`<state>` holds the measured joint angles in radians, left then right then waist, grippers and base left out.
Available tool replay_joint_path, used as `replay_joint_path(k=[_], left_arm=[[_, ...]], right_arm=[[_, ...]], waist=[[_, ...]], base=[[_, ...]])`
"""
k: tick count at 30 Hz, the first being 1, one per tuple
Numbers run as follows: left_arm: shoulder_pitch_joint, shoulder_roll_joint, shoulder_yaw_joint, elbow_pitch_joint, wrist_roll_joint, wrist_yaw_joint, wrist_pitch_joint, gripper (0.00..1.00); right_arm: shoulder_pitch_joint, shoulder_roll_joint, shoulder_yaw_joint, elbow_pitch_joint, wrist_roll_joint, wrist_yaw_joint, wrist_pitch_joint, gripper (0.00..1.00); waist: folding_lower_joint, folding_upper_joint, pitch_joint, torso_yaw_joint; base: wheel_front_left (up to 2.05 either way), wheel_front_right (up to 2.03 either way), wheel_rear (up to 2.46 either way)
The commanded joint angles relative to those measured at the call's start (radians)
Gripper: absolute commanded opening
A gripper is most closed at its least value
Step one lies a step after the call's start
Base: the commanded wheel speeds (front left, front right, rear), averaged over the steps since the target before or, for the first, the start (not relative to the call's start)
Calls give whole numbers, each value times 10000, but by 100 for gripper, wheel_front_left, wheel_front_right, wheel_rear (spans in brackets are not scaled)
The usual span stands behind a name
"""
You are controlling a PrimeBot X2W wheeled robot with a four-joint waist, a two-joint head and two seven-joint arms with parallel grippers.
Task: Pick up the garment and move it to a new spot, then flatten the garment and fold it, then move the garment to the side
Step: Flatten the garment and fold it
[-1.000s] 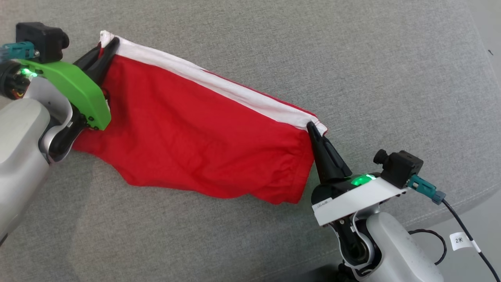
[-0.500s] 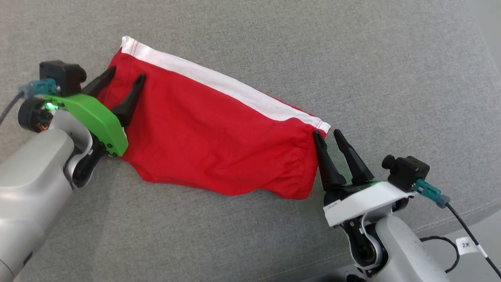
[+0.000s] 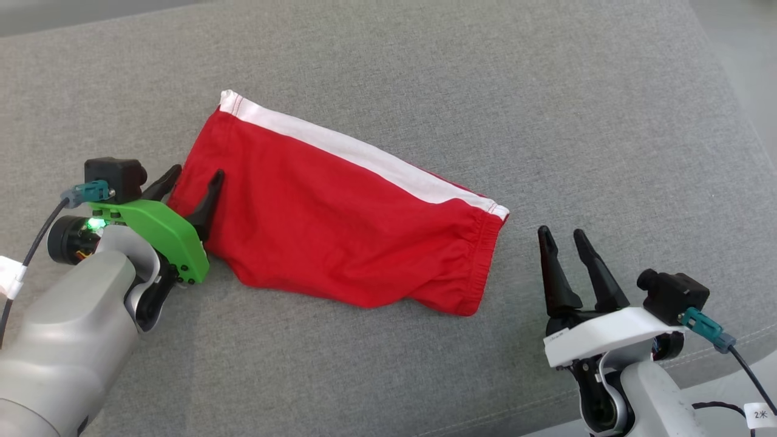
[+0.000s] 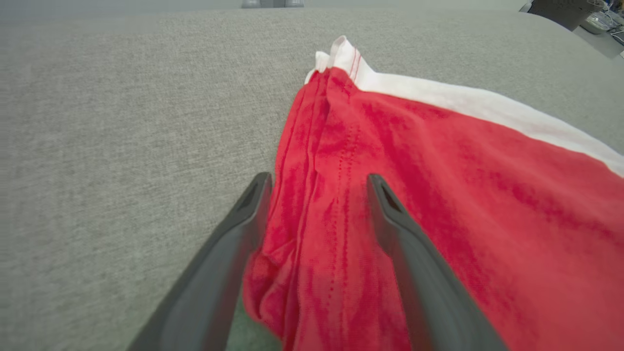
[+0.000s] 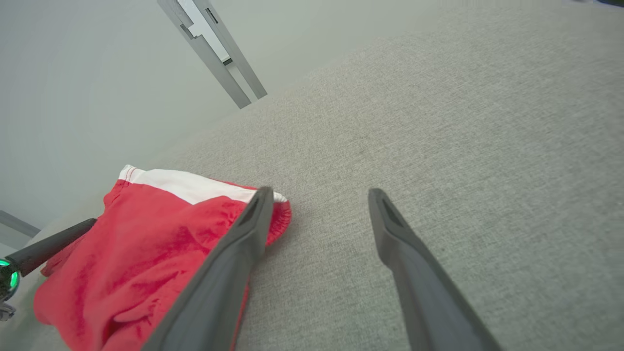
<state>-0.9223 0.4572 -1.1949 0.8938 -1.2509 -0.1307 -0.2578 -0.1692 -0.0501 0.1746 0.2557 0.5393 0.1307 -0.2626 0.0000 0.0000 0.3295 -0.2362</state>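
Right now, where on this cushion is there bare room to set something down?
The widest bare patch of grey cushion lies beyond the red shorts. A narrower strip runs along their near side. Both ends are crowded: the left hand straddles one edge, the right hand sits just off the other.

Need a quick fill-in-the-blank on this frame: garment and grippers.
1. The red garment has a ____ band along one edge.
2. The left gripper and right gripper both stand ____.
3. The gripper astride the garment's side edge is the ____ one.
Missing: white; open; left.
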Motion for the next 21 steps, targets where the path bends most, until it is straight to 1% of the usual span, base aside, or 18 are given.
replay_joint_path(k=[1, 3, 6, 12, 13, 14, 15, 17, 21], left_arm=[[184, -54, 120, 198, -154, 8, -68, 100], [284, -199, 183, 464, -258, 6, -59, 100], [370, -377, 241, 587, -555, 4, 300, 100], [449, -471, 23, 784, -663, 2, 626, 100], [490, -508, -45, 885, -640, 2, 749, 76], [521, -543, -90, 979, -635, 2, 842, 25], [534, -580, -132, 1037, -618, 2, 912, 0], [598, -648, -168, 1035, -700, 2, 1000, 0], [629, -713, 170, 1190, -858, 4, 383, 0]], right_arm=[[72, -4, -48, -61, -148, 0, -29, 100], [90, -12, -109, -85, -185, 0, -29, 100], [92, -10, -127, -144, -235, 0, -29, 100], [181, -12, -129, -180, -258, 0, -29, 100], [181, -10, -133, -164, -257, 0, -29, 100], [166, -10, -142, -160, -255, 0, -29, 100], [146, -12, -149, -153, -238, 0, -29, 100], [70, -10, -179, -162, -199, 0, -29, 100], [6, -12, -291, -164, -237, 0, -29, 100]], waist=[[0, 0, -76, 27], [0, 0, -80, 21], [0, 0, -50, 11], [0, 0, -9, 18], [0, 0, -13, 27], [0, 0, -16, 34], [0, 0, -27, 40], [0, 0, -39, 68], [0, 0, -200, 211]], base=[[0, 0, 0], [0, 0, 0], [0, 0, 0], [0, 0, 0], [0, 0, 0], [0, 0, 0], [0, 0, 0], [0, 0, 0], [0, 0, 0]])
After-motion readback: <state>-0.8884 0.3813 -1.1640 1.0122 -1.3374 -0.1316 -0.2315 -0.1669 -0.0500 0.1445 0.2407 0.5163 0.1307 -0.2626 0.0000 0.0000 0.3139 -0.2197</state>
